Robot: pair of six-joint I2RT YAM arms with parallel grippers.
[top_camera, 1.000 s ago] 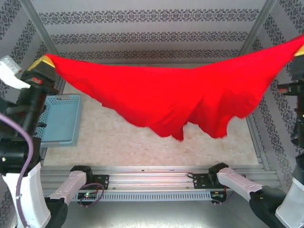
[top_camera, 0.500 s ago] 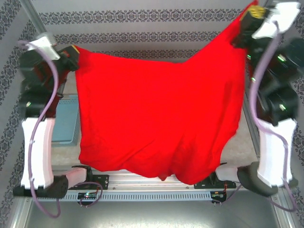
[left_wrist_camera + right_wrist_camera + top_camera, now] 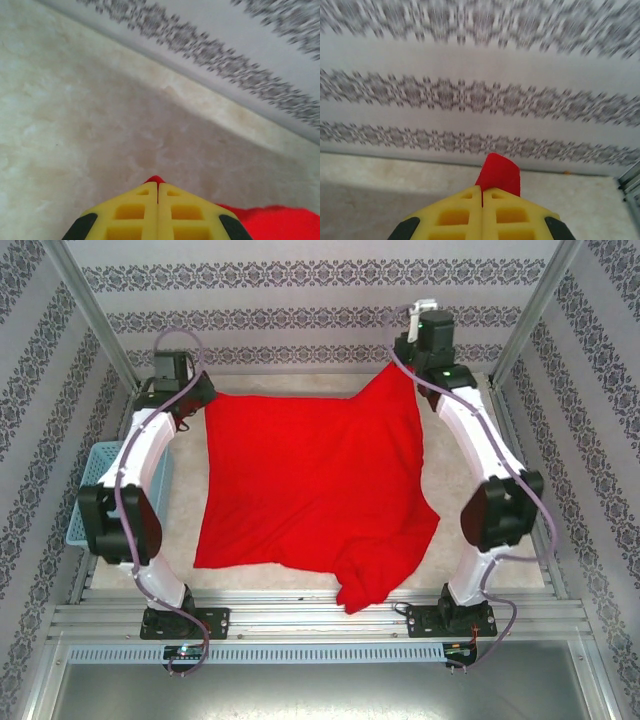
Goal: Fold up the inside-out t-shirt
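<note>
Pale marbled table point(image 3: 182, 490): the biggest worry is its near edge. The cloth already reaches it, so if you drag toward the bases, part of it probably slides onto the rails.

Plain bright red cloth t-shirt point(image 3: 310, 480): it's spread over the middle of the table, with the two far corners pinched and the rest lying down. The left side looks pretty flat. The right side runs diagonally, so if you fold now you likely bake in a skewed crease.

Light blue plastic mesh basket point(image 3: 88, 468): it's off to the left, clear of the shirt, with the left arm's elbow over it. A wide swing on that side could clip it.

Crumpled near-right corner point(image 3: 370, 585): it's bunched in a heap right at the near edge. Leave it like that and you'll probably end up with a lump inside the fold.

Right gripper point(image 3: 481, 190): the yellow fingers are pressed together on the far-right corner, with a good tab of red poking past the tips. It seems to sit higher than the left, so letting go from there could make that corner flop over.

Left gripper point(image 3: 158, 186): it's clamped on the far-left corner, but only a sliver of red peeks out. That bite looks thin, so a hard tug could pull the cloth free.
</note>
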